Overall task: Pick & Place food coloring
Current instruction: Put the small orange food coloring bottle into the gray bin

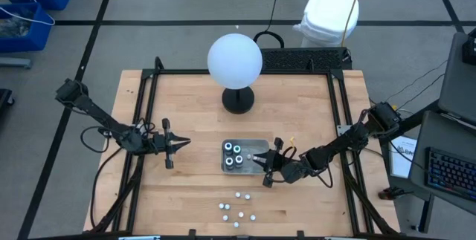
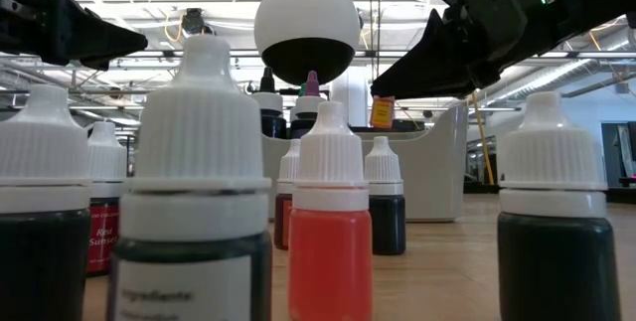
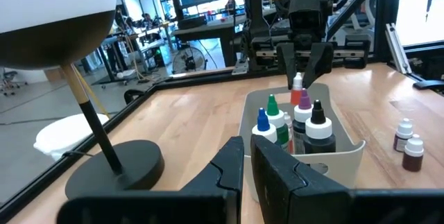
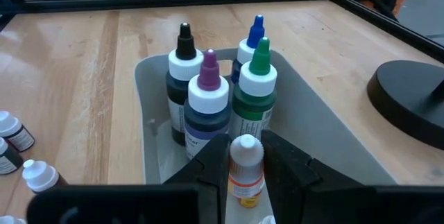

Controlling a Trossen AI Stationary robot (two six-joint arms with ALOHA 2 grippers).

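Nearest bottles: small white-capped bottles (image 2: 328, 212) stand in a loose cluster on the wooden table (image 1: 186, 91) near its front edge, right before the low camera; one holds orange-red liquid, the others look dark.
Tray: a grey tray (image 1: 256, 145) sits mid-table, in front of the white globe lamp (image 1: 235, 60).
Tray bottles: four tall bottles (image 4: 208, 102) stand upright together inside it, with black, purple, blue and green tips.
Right gripper: the right gripper (image 1: 266, 160) reaches in low from the table's right side to the tray's right end; its fingers are clamped on a small white-capped bottle with an orange label (image 4: 245, 168), held upright over the tray just beside the four.
Left gripper: the left gripper (image 1: 178, 143) hangs left of the tray, well apart from it, pointing toward it, fingers nearly together and holding nothing.
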